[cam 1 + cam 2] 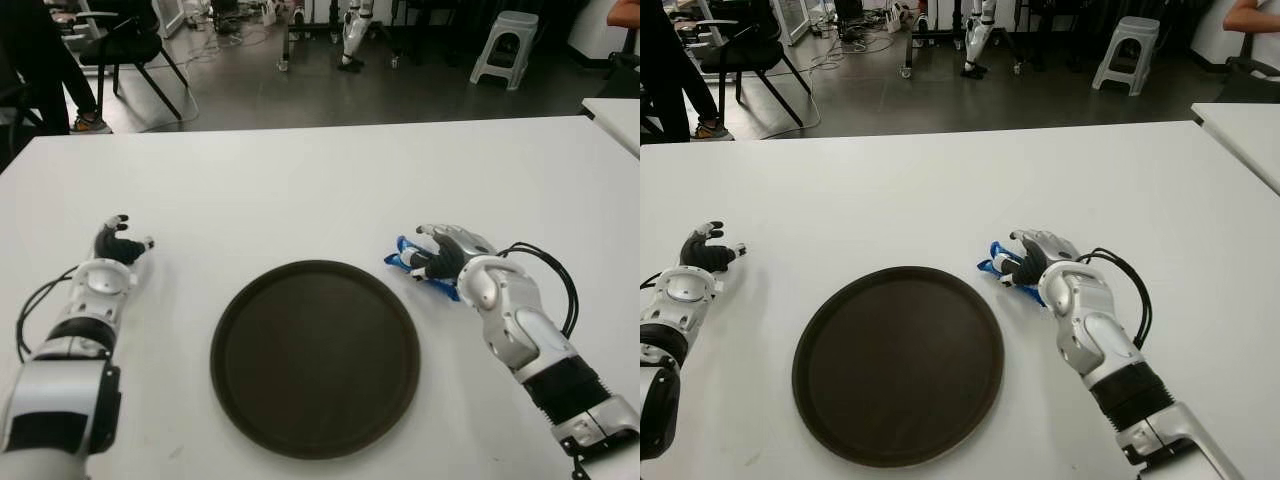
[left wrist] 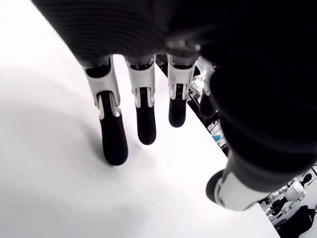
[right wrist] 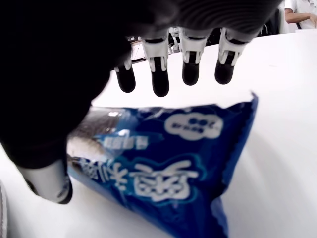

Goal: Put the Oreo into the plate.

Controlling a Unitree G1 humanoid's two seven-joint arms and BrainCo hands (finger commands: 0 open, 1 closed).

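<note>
Left hand [image 1: 120,243] near the tabletop's [image 1: 300,190] left edge, fingers [image 2: 113,144] spread and empty. Dark round plate [image 1: 315,357] toward the near edge at centre, nothing on it. Oreo [image 3: 168,183], a blue foil packet, lies flat on the tabletop just right of the plate. Right hand [image 1: 447,252] arches over it, fingers [image 3: 161,82] released above the film, not yet closed. Judged light, crinkly, slippery; pinch across its middle. Nothing blocks the way; only the plate rim to clear
</note>
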